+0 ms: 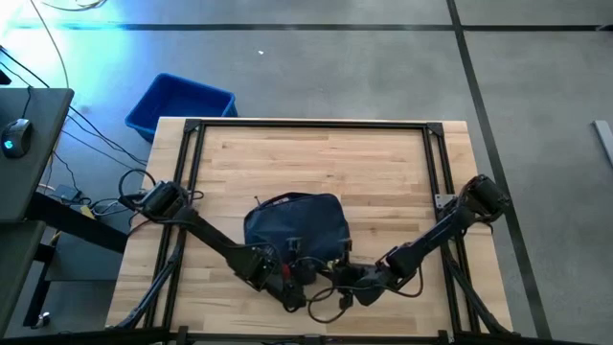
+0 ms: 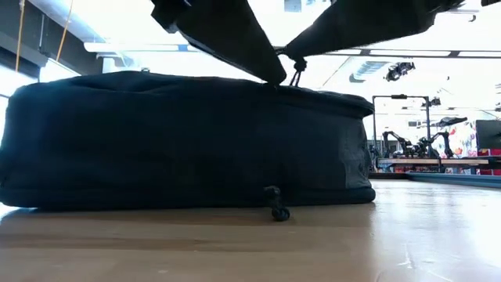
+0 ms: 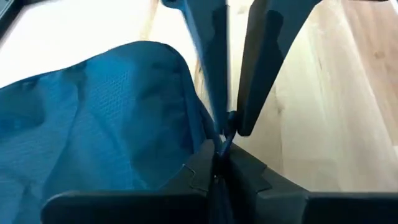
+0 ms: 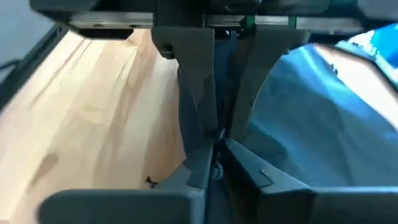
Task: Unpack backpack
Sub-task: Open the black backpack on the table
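Observation:
The dark navy backpack [image 1: 292, 222] lies flat on the wooden table, near the middle of its near half. In the low view the backpack [image 2: 156, 141] fills most of the picture, and a loose zipper pull [image 2: 275, 207] hangs at its bottom seam down to the table. My left gripper [image 1: 285, 275] and right gripper [image 1: 347, 278] meet tip to tip at the bag's near edge. Both are shut, the left gripper [image 3: 219, 163] and the right gripper [image 4: 214, 152] facing each other over the bag's seam. My left gripper pinches something thin and dark, apparently a zipper pull [image 3: 225, 142], at the backpack's near top edge. Its fingers slant down from the table's left. The fingers hide the exact spot. My right gripper pinches a small dark pull cord [image 2: 297, 72] at the same place on the bag's near top edge. It slants down from the table's right, its fingertips [image 3: 239, 127] against the left gripper's.
A bright blue plastic bin [image 1: 180, 103] stands on the floor past the table's far left corner. A black metal frame [image 1: 306, 125] runs around the tabletop. A dark desk with a mouse [image 1: 14, 134] stands to the left. Bare wood lies beyond and beside the bag.

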